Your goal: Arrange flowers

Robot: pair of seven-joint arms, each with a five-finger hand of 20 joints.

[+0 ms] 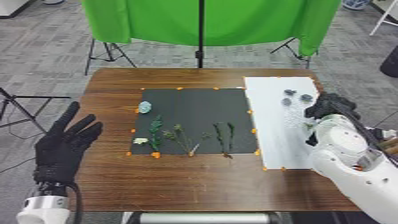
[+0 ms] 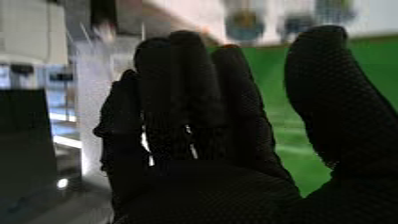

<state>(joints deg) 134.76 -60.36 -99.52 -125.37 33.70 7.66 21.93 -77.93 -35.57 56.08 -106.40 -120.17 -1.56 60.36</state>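
Note:
In the head view, my right hand is over the white sheet's right edge, beside a pale spray and several dark grey-blue blooms. In the right wrist view, the right hand has straight fingers and holds nothing; blurred grey-blue blooms lie beyond the fingertips. A black sheet bears a light blue flower, a leafy green stem, a small cream flower, thin branching stems and two dark green stems. My left hand is open at the table's left.
The brown wooden table has bare wood in front of the black sheet. Orange tabs mark the sheets' edges. Behind the table hangs a green cloth on a stand, with tripod legs nearby.

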